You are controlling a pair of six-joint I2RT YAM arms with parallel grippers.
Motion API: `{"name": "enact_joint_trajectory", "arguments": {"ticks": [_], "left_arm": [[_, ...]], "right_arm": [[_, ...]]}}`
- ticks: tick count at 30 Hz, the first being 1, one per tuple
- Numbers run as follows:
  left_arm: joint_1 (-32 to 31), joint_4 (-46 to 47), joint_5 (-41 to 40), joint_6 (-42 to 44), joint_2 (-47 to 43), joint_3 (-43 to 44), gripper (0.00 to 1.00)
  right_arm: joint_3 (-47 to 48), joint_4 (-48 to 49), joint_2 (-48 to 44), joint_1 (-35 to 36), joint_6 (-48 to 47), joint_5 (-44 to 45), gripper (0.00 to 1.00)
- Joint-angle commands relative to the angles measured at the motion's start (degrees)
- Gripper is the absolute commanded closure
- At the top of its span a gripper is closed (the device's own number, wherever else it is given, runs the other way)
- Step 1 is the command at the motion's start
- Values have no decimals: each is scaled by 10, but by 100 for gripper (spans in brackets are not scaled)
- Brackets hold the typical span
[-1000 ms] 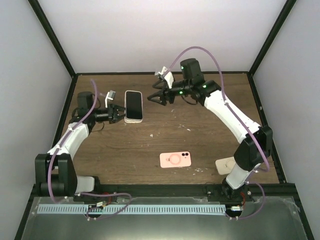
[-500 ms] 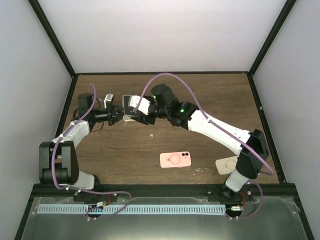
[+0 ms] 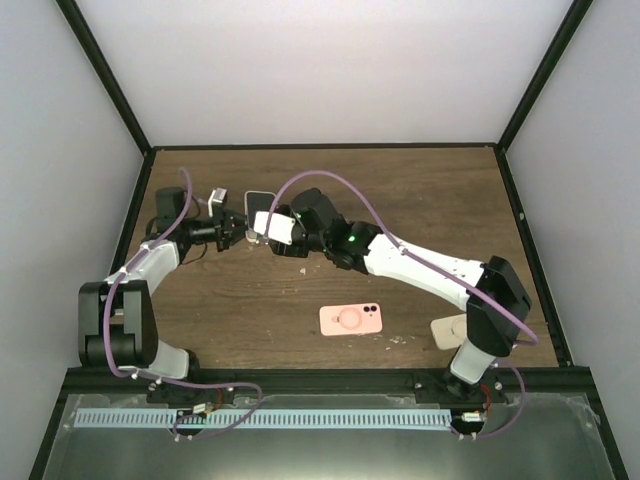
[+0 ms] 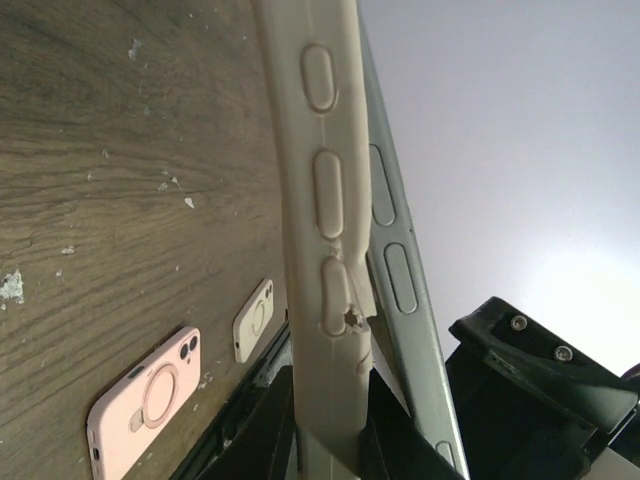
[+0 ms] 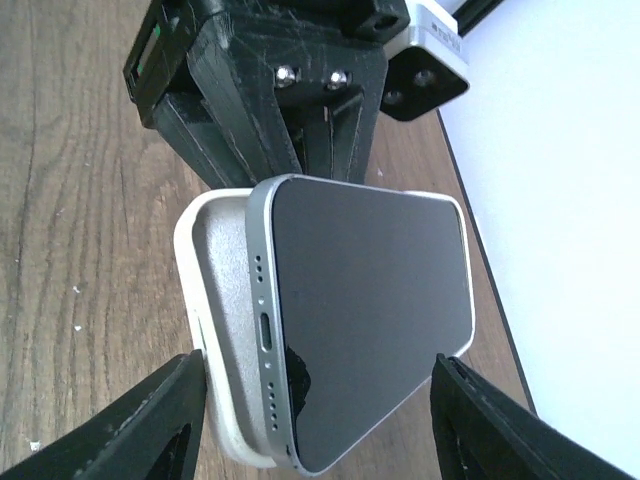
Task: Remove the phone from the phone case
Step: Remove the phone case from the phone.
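From above, the left pincer (image 3: 233,229) is closed on the left edge of the case (image 3: 250,238), which is held up above the counter (image 3: 420,200), left of centre. The phone (image 3: 258,198) sits in it, mostly hidden under the right pincer (image 3: 274,228). A pink case (image 3: 352,318) and a beige case (image 3: 452,330) lie well apart, nearer the bases.

At the left wrist, the pale case (image 4: 325,200) wall runs up from the clamped fingers (image 4: 270,440), with the phone's (image 4: 395,260) grey side just beside it.

At the right wrist, the phone (image 5: 370,310) is tilted partly out of the case (image 5: 215,330), screen up. The right pincer's (image 5: 315,420) 2 fingers (image 5: 130,425) stand open on either side of both; contact is unclear. The left pincer (image 5: 280,110) grips the far end.
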Motion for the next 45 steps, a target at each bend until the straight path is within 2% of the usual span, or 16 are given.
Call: {"name": "enact_joint_trajectory", "arguments": {"ticks": [1,9,13,21,26,28,31,38,45], "left_arm": [[2,22,23,-2,-12,9,100],[2,-5,4,30,-12,11,100],[2,-26,-2,50,-10,16,100],[2,-21,4,43,-11,16,100],[2,1,13,18,-5,12,100],[2,6,16,14,-4,12,100],[2,7,16,14,-5,11,100],[8,-16,-11,34,-3,16,100],[35,-19,-26,27,25,23,100]], "right_arm": [[-6,53,2,9,-23,59,41],[20,34,2,9,-9,49,45],[16,51,6,9,-21,71,52],[-21,136,16,12,-78,134,59],[-91,268,25,31,-187,185,64],[-106,296,31,35,-202,190,65],[-102,300,38,34,-195,186,71],[-78,284,36,47,-187,190,97],[-73,274,35,80,-191,203,99]]}}
